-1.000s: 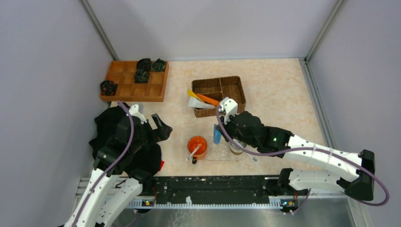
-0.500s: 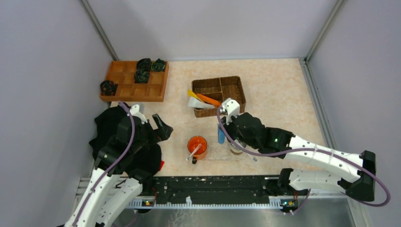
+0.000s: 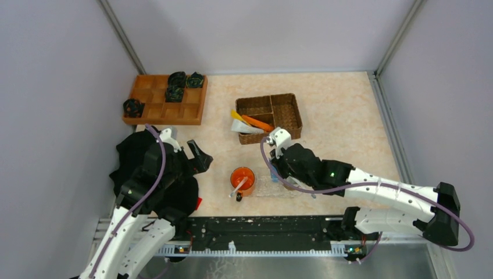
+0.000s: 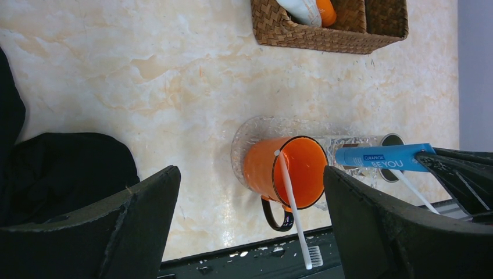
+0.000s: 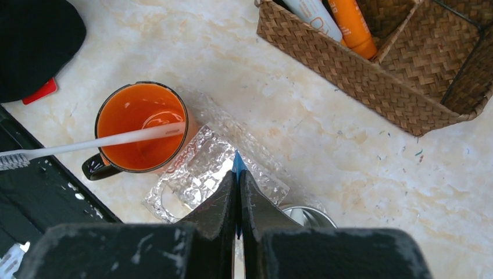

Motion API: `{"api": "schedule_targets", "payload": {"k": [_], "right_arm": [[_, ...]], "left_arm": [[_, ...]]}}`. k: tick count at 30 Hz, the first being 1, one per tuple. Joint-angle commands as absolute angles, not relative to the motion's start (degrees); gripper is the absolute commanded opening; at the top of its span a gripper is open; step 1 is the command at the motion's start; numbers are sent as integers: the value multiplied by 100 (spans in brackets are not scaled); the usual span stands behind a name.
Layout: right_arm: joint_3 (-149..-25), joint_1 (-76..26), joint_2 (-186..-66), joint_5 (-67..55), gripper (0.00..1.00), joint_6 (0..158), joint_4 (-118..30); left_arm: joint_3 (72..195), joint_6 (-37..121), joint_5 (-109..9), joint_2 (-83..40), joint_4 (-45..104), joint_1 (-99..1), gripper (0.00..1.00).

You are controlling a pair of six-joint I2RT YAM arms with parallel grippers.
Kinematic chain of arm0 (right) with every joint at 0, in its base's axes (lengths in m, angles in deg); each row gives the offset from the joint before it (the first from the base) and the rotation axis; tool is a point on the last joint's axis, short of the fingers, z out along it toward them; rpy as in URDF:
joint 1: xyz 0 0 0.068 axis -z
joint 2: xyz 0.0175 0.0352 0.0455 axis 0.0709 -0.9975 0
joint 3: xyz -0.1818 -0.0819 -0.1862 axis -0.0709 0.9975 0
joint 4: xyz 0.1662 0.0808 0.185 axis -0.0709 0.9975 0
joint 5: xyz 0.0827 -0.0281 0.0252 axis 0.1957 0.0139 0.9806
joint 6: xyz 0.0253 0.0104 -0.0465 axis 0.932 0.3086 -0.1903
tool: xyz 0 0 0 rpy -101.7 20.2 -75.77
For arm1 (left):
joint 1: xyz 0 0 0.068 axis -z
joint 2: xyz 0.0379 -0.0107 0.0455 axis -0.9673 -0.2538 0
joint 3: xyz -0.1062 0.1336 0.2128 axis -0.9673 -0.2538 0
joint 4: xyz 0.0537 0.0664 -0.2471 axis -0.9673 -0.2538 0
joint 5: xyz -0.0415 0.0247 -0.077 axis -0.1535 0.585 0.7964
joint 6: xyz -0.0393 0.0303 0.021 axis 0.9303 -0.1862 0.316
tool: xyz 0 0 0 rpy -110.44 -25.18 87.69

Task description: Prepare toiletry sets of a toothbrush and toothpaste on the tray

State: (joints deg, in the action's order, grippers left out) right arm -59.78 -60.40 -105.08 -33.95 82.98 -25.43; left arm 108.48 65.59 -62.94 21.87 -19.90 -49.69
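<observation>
While right jaws pinch one blue tube [image 4: 381, 157] over tray [image 5: 192, 174], left jaws wide open, one toothbrush [image 5: 116, 139] in mug [image 4: 258, 168]

We see the tray [image 5: 200, 165] as clear, bumpy, glinting plastic; the orange mug [image 5: 134, 110] looks glossy and glazed; the wicker basket [image 5: 372, 75] is rough woven fibre; the tabletop [image 4: 145, 75] is smooth and marbled; the toothbrush [image 5: 104, 141] is matt white plastic; the blue toothpaste tube [image 4: 383, 157] is sleek; the black cloth [image 4: 64, 168] is dull.
</observation>
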Motion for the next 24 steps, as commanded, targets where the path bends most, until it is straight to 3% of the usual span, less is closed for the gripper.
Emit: {"api": "schedule_targets", "payload": {"k": [1,9,14,24], "right_arm": [[-5969,-6102,-10540,-3537,0,8424,-2923],[-5812,-6100,-10567,-3508,0,8521,-3048],[-5775,-6099,-10558,-3523,7,8562,-3053],[-5758,-6098,-10568,-3559,1,8597,-2981]], "left_arm": [[10810,6589,-6236,2209,-1877,-4987,99],[10813,6585,-6245,2225,-1884,-4987,99],[10813,6585,-6245,2226,-1889,-4987,99],[10802,6585,-6236,2233,-1895,-4988,99]]}}
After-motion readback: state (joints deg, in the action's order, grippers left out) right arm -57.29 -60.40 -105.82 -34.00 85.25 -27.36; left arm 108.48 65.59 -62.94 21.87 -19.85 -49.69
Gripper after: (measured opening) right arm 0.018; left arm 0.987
